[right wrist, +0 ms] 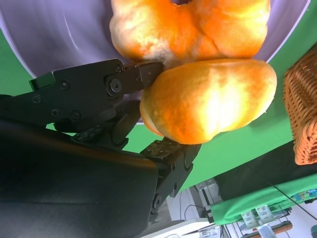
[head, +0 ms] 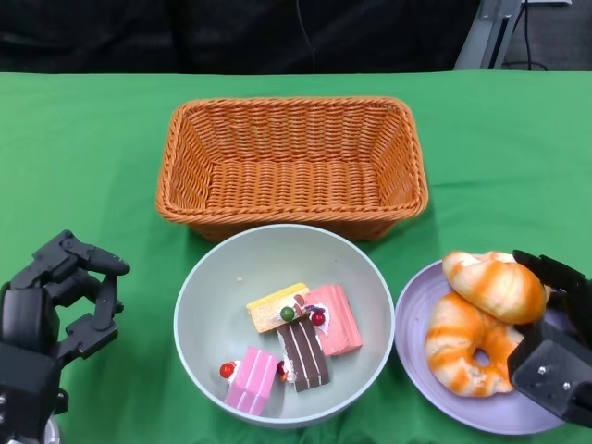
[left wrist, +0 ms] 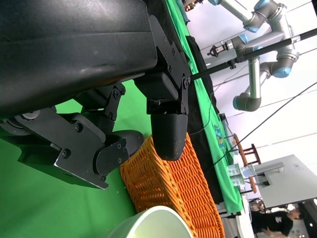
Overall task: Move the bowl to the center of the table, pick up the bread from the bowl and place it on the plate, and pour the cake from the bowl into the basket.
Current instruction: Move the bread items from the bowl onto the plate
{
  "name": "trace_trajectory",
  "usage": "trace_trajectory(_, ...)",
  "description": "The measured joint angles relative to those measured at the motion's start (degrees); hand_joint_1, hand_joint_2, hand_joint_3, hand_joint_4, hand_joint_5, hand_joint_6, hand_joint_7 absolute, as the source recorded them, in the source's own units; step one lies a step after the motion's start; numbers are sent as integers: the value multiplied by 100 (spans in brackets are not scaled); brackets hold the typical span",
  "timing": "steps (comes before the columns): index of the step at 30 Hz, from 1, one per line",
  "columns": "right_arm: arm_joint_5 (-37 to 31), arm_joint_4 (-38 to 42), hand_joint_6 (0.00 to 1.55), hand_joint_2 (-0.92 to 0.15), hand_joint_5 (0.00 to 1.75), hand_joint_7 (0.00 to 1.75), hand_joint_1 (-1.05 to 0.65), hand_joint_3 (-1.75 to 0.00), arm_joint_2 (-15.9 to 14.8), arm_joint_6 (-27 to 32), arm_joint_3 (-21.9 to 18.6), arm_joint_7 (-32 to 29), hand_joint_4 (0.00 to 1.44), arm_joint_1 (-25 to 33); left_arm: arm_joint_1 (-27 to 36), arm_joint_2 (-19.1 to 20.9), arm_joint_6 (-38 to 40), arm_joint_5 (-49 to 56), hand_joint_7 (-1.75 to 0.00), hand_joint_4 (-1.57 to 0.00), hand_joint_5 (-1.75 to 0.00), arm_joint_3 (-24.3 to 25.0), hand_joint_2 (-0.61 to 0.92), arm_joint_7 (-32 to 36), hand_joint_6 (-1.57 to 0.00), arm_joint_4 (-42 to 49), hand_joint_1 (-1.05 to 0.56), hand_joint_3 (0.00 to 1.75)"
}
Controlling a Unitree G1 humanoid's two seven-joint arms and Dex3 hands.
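The pale green bowl sits at the table's front centre with several cake slices in it. To its right is the purple plate, bearing a twisted orange bread. A second, oval bread lies on top of it, and my right hand is opening at its right side. In the right wrist view its fingers are spread at the oval bread above the plate. My left hand hovers left of the bowl, fingers nearly closed and holding nothing.
An orange wicker basket stands just behind the bowl, its front wall close to the bowl's rim. The left wrist view shows the basket and the bowl's rim beyond my left hand. Green cloth covers the table.
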Motion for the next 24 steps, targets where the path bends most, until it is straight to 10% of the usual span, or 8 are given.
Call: trace_trajectory(24, -143, -1700, 32, -92, 0, 0, -53, -4, 23, 292, -140, 400, 24, 753, -24, 3, 11, 12, -135, -75, -166, 3, 67, 1, -73, 26, 1, 93)
